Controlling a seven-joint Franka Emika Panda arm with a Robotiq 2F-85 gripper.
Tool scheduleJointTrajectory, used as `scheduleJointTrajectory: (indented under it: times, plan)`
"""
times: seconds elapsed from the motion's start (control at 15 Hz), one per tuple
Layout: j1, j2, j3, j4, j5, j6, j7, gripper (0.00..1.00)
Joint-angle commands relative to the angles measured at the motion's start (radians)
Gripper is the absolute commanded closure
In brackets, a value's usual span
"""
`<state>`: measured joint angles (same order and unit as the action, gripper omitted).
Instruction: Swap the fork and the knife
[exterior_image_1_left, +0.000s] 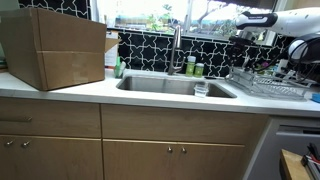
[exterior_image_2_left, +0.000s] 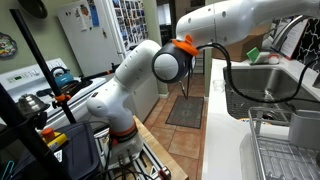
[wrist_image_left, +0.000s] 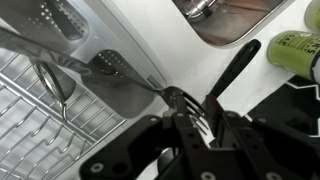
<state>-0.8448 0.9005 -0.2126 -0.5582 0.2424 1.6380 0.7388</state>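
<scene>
Fingers (wrist_image_left: 188, 128), matte black and blocky, are closing around a fork's tined head in the wrist view. Its curved steel tines jut toward 5 o'clock, and the slim steel handle runs out to 10 o'clock. Beneath lies the smooth white bench (wrist_image_left: 160, 40), with a wire dish rack (wrist_image_left: 30, 110) at 9 o'clock and a steel sink (wrist_image_left: 230, 20) at 1 o'clock.

No wording can be read in any view. In the wrist view the green bottle (wrist_image_left: 298, 48) carries dark print, possibly a brand label, too blurred to make out. In an exterior view, the papers on the refrigerator door (exterior_image_2_left: 128, 25) are too small to read.
</scene>
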Motion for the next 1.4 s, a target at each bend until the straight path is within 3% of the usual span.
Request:
scheduleJointTrajectory:
  times: [0.0, 0.27, 0.4, 0.73, 1.33]
  plan:
    - [-0.027, 0.044, 0.029, 0.105, -0.031, -0.063, -0.004, 0.99]
    - [-0.033, 0.027, 0.039, 0.169, -0.059, -0.089, -0.025, 0.99]
    - [-0.019, -0.037, 0.036, 0.085, -0.089, -0.053, -0.044, 1.00]
    - [-0.017, -0.081, 0.055, 0.077, -0.091, -0.071, -0.055, 0.99]
    - [-0.007, -0.194, 0.056, 0.061, -0.117, -0.218, -0.229, 0.99]
